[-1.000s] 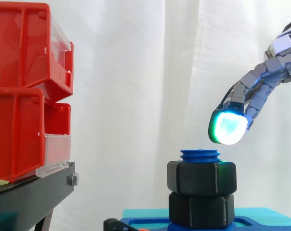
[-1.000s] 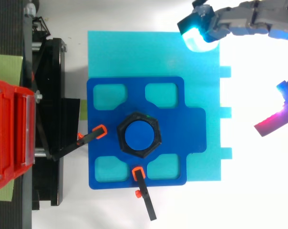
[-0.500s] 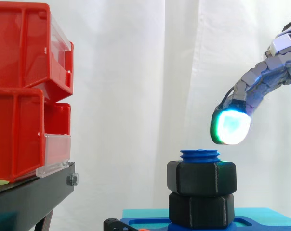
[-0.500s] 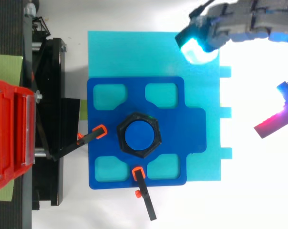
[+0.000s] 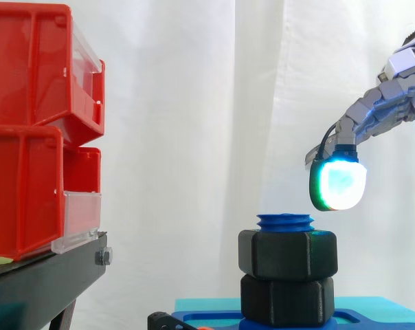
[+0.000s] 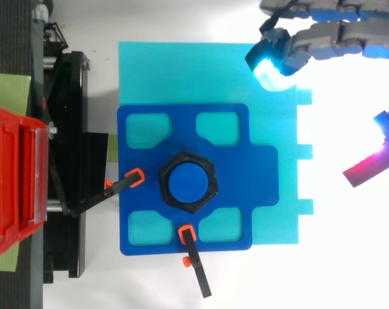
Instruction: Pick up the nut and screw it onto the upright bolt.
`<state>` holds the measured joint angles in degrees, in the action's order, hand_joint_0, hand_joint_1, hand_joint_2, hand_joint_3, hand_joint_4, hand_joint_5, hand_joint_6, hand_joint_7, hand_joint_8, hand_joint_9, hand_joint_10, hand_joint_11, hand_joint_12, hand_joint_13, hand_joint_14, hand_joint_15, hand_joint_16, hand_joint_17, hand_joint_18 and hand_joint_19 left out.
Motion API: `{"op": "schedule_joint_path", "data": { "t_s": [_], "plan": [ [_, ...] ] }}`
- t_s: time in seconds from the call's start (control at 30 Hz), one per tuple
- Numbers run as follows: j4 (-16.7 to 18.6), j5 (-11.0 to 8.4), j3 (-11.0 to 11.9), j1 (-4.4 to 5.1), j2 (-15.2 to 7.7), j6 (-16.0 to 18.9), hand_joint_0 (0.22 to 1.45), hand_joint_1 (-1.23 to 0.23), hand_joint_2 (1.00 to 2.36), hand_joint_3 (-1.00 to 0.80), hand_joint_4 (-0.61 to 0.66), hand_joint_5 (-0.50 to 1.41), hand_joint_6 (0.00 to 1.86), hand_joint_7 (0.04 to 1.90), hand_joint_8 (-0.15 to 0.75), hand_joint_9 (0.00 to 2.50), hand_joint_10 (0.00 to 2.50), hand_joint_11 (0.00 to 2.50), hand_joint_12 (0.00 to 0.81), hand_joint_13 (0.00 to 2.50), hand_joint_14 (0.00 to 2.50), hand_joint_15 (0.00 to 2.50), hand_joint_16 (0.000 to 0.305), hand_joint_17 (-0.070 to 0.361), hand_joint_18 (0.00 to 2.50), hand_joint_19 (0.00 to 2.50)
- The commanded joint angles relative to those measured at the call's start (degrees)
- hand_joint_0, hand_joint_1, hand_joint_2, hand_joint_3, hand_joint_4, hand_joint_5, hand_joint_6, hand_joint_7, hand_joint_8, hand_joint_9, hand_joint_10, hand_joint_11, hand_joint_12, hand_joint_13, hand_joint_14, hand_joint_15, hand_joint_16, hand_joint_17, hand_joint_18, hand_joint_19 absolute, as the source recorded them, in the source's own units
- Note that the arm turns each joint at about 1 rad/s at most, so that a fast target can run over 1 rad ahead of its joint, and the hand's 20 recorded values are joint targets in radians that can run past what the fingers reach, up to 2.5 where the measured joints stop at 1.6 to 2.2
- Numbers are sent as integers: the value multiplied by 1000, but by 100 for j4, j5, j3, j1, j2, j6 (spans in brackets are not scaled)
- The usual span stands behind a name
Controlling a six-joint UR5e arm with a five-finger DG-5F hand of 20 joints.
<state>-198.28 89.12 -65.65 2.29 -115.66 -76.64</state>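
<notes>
A black hex nut (image 5: 287,253) sits threaded on the upright blue bolt (image 5: 284,221), whose top pokes out above it. A second black hex piece (image 5: 287,300) lies under the nut. From above, the nut (image 6: 163,183) rings the bolt's round blue top (image 6: 189,182) at the middle of a dark blue fixture plate (image 6: 259,174). My hand (image 6: 336,42) is off to the upper right, clear of the nut and open with nothing in it. One cyan-green glowing fingertip (image 5: 339,184) hangs above and right of the bolt; a magenta-lit fingertip (image 6: 368,167) shows at the right edge.
The fixture rests on a cyan base plate (image 6: 181,71). Two black clamps with orange tips (image 6: 133,177) (image 6: 187,233) hold the fixture at its left and front. Stacked red bins (image 5: 36,130) stand on a black stand (image 5: 49,278) at the left.
The glowing fingertip has swung a little right and turned more downward, staying above the bolt's right side. The nut and bolt have not moved.
</notes>
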Motion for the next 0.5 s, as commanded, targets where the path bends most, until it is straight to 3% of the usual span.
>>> {"op": "schedule_joint_path", "data": {
  "t_s": [0.0,0.47],
  "plan": [
    [0,0,0,0,0,0,466,-340,1000,-500,110,-224,502,715,192,77,0,0,347,61,0,0,44,100,0,0],
    [-9,-18,0,0,0,0,471,-364,1000,-500,104,-218,501,644,189,99,0,0,342,92,0,0,43,97,0,0]
  ]
}}
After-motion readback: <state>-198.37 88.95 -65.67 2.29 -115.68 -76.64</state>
